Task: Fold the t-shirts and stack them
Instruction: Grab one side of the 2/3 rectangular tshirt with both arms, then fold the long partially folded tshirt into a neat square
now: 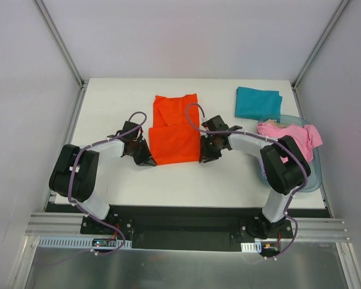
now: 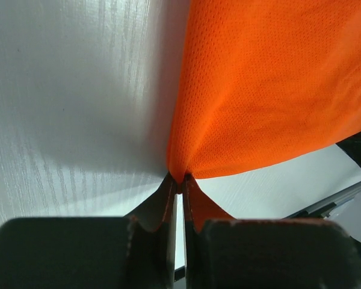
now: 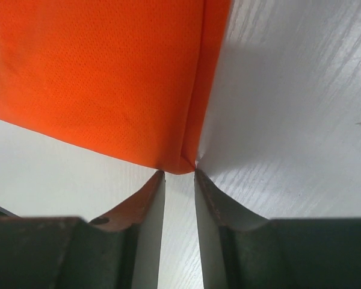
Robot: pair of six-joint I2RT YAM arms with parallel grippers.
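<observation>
Overhead, the orange-red t-shirt lies folded in the middle of the white table. Both arms are at its near edge: left gripper at the near-left corner, right gripper at the near-right.

The left wrist camera gives what the overhead can't: those jaws are pinched tight on the corner, cloth puckering up from the tips. The right wrist camera shows a narrow gap between its jaws, with the corner just at their mouth, not clamped.

Only the overhead catches the folded teal t-shirt far right, and the pink t-shirt draped over the blue tub.
</observation>
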